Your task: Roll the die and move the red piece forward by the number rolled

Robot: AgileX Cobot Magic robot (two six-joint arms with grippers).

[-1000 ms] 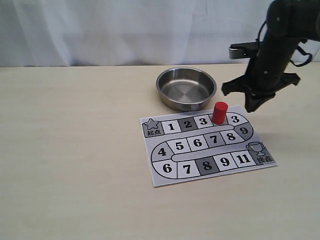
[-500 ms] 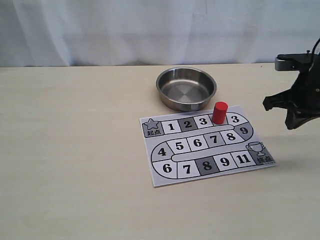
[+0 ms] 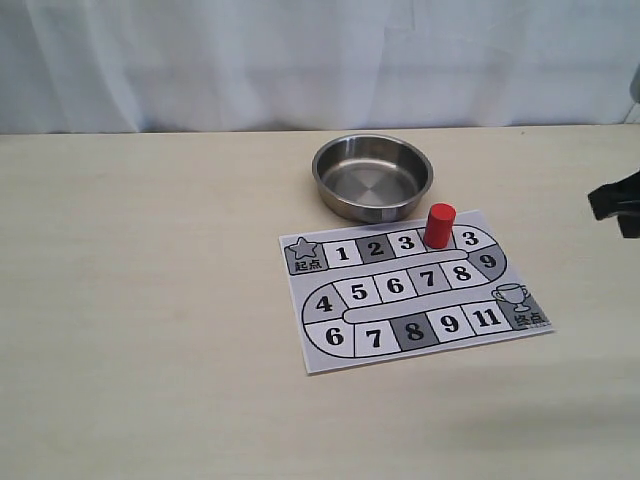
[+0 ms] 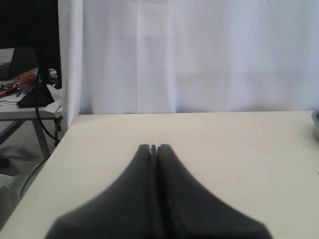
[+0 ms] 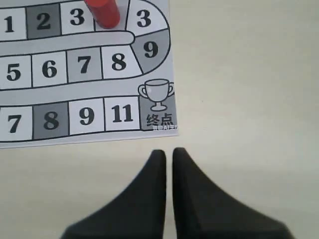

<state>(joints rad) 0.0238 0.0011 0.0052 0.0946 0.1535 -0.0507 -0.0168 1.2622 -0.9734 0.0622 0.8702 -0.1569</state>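
Right gripper (image 5: pixel 164 152) is clenched on nothing, fingertips pressed almost together, hanging over bare table (image 3: pixel 150 300) just short of the trophy corner of the board (image 5: pixel 149 64). Ahead of those fingertips, across the board's rows, the red piece (image 5: pixel 102 11) stands upright on the top-row square between the two 3s. Farther beyond it sits the bowl (image 3: pixel 372 178), which looks empty to us. We cannot find the die in any view, so we cannot check the piece's square against a roll.

Our judgement is that the task is near its end: the piece is off the start star, set on a numbered square, and neither gripper holds anything.

Only a dark tip of the right arm shows at the edge of the exterior view, clear of the board. Left gripper (image 4: pixel 153 149) is likewise closed and empty, held low and level, pointing across bare table toward the white curtain (image 4: pixel 199 55).
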